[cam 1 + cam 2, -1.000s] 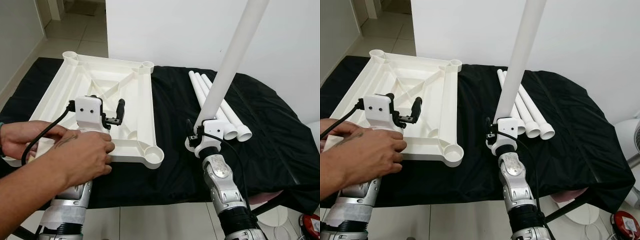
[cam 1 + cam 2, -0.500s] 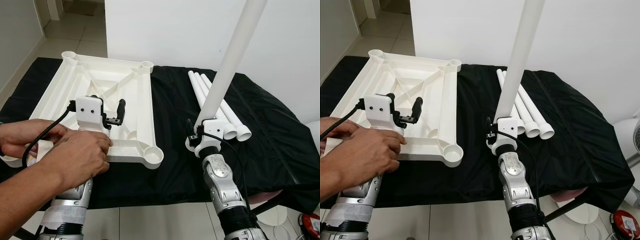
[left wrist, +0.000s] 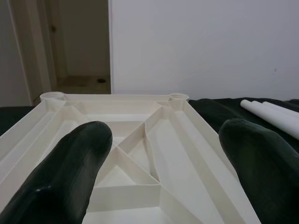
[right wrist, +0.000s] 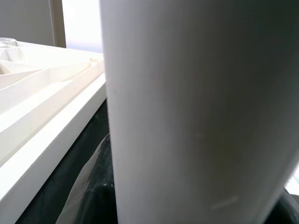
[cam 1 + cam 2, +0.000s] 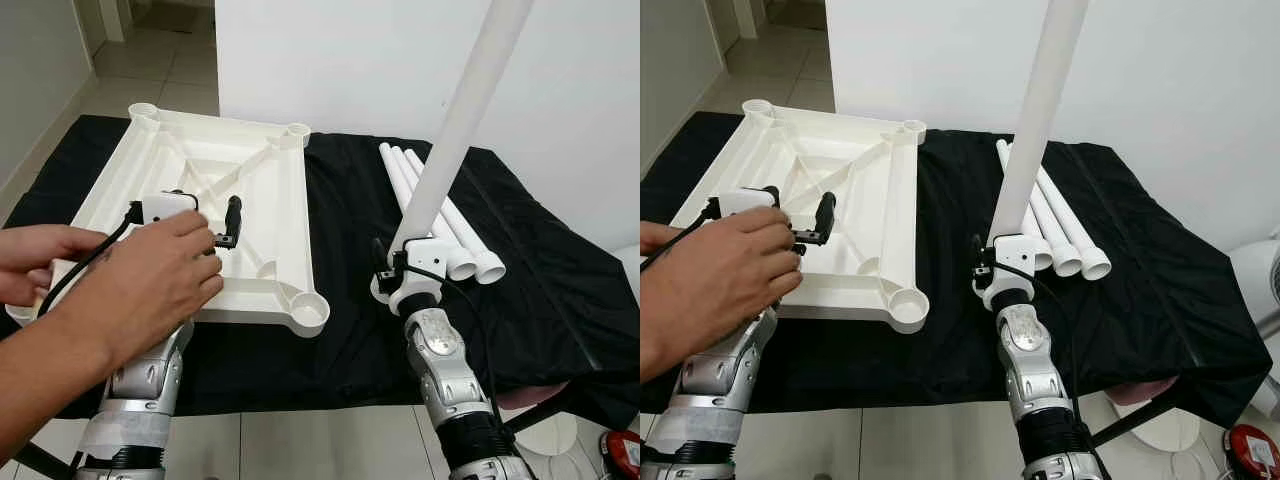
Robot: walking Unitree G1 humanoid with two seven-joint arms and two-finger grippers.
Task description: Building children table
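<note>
Black-draped worktop (image 5: 560, 250) carries the upturned tabletop (image 5: 262, 215); right gripper (image 5: 400, 262) clamps a leg tube (image 5: 455, 130) upright for socketing, left gripper (image 5: 232, 222) gapes empty under a person's hand (image 5: 150, 285).

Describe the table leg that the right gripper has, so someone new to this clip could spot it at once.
Start at the black cloth covering the work surface, with the upturned white tabletop on its left half. To the right of it, the right gripper holds one white table leg. It alone stands nearly upright, rising out of the frame, while the three other legs lie flat on the cloth behind it.
</note>
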